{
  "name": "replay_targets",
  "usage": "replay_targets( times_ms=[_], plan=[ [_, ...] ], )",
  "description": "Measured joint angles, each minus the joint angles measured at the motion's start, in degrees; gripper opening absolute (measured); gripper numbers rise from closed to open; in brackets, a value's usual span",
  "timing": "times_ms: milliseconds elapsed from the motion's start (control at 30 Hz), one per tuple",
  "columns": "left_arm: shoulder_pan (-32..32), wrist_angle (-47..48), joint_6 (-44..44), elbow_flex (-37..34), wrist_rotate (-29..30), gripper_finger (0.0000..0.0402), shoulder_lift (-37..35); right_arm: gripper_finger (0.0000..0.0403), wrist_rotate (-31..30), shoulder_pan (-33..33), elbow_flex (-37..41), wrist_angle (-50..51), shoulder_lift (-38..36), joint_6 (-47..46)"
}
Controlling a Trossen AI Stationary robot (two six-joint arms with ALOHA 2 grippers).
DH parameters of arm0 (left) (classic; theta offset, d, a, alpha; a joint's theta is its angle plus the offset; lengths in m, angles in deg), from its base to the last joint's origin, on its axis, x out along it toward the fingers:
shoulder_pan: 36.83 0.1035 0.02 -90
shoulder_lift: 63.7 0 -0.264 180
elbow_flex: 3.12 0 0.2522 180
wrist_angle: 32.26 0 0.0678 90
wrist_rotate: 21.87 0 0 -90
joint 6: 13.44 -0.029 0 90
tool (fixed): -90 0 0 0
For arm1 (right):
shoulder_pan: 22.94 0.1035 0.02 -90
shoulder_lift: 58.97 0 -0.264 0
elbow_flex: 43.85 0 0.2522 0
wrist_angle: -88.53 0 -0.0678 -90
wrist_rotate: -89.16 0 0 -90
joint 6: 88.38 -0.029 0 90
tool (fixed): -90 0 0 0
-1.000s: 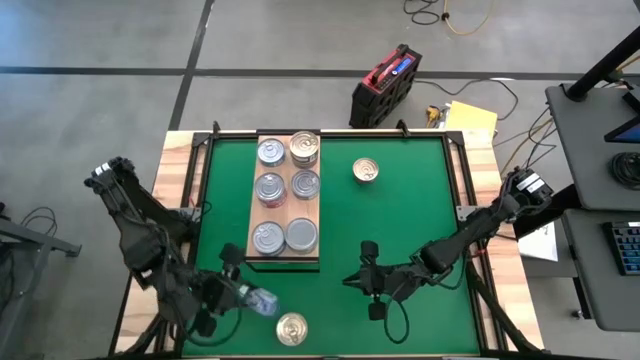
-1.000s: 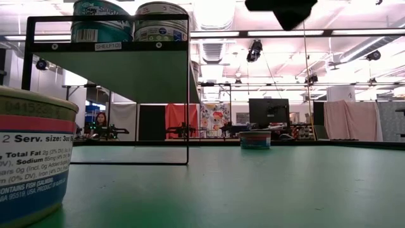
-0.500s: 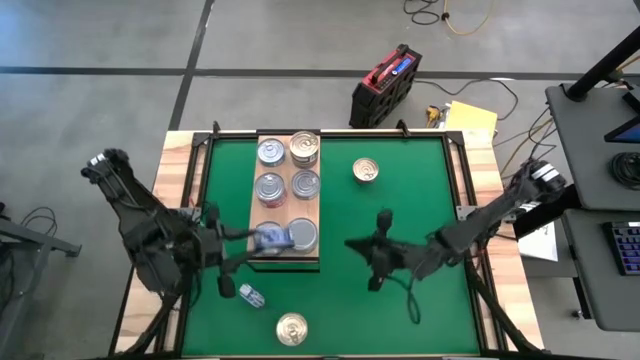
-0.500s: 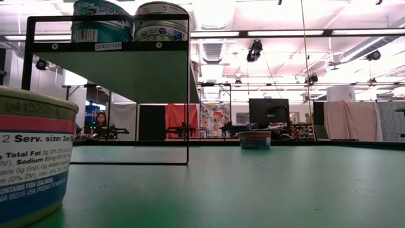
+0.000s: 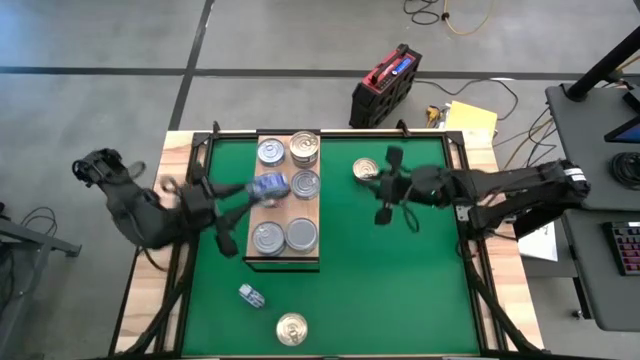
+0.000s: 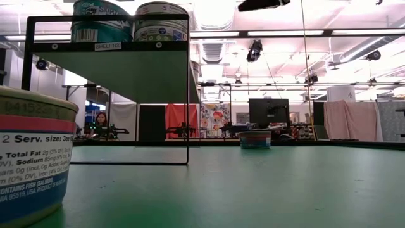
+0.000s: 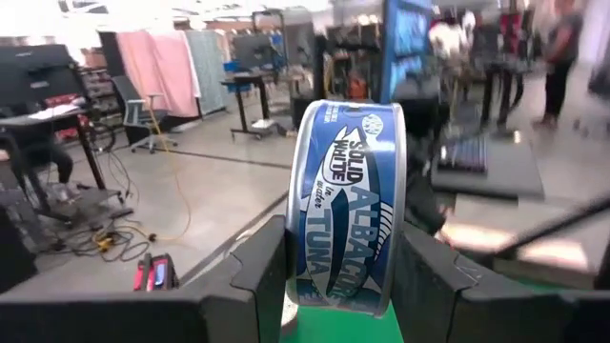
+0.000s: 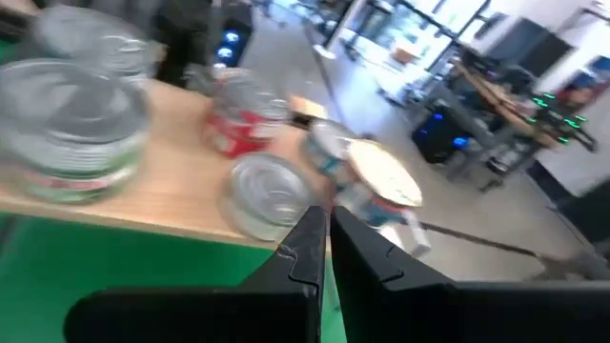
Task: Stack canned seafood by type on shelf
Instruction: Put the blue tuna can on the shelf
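The wooden shelf (image 5: 285,212) stands raised on a black frame (image 6: 188,88) at the mat's left. Several canned seafood tins stand on it, such as a silver one (image 5: 271,151) and a gold-lidded one (image 5: 304,148). My left gripper (image 5: 258,188) is over the shelf's middle, shut on a blue tuna can (image 7: 348,205). My right gripper (image 5: 381,190) hangs shut in the air beside a gold-lidded can (image 5: 367,171) that stands on the mat. Another blue can (image 5: 251,295) lies on its side on the mat, and a gold-lidded can (image 5: 291,328) stands at the near edge. My left gripper pinches the tuna can between its two fingers (image 7: 267,272), one on each flat end at the rim (image 7: 299,238). The fingers point level, coming from the table's left. The can (image 5: 270,185) stands on edge with its label wall facing the wrist camera, lifted clear above the shelf.
Green mat (image 5: 400,280) lies open to the right of the shelf and toward the near edge. A red and black case (image 5: 388,85) and a yellow sheet (image 5: 472,118) lie on the floor beyond the far edge. A large can (image 6: 31,158) stands close to the low camera.
My left gripper has risen and gone from the mat's near left toward the far edge, and now hangs over the shelf's middle, still shut on the tuna can, its wrist rolling on the way. My right gripper, still shut, has swung up from mid-mat toward the far edge, beside the gold-lidded can.
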State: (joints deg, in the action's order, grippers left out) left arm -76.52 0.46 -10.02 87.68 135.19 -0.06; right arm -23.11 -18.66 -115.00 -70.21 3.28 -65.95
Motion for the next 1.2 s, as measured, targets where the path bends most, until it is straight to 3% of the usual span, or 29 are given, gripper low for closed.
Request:
replay_targets(
  times_ms=[200,433,533,633,867,1067,1200],
  plan=[
    [0.95,-0.13,4.57,6.81,-0.28,0.0127,0.76,0.0013,3.34,-4.43,-2.73,-0.03,-3.99,-6.64],
    [1.75,-3.21,16.74,13.78,7.25,0.0127,5.69,0.0013,6.49,-4.64,-9.69,8.70,-7.12,-24.04],
    [2.95,-3.33,23.66,16.95,7.73,0.0127,9.06,0.0013,11.96,-5.45,-14.46,14.90,-6.46,-31.22],
    [4.47,-3.08,25.18,19.04,5.85,0.0127,12.33,0.0013,17.24,-6.82,-20.31,20.53,-4.47,-33.81],
    [11.80,4.20,34.70,18.99,-5.30,0.0127,14.98,0.0013,20.92,-11.77,-28.80,30.17,2.99,-33.84],
    [20.46,11.39,35.70,18.91,-18.55,0.0127,13.36,0.0013,36.16,-20.74,-28.87,25.22,6.98,-39.68],
    [26.80,16.34,34.09,18.91,-27.18,0.0127,10.66,0.0013,42.64,-27.00,-28.94,22.20,9.82,-43.29]
  ],
)
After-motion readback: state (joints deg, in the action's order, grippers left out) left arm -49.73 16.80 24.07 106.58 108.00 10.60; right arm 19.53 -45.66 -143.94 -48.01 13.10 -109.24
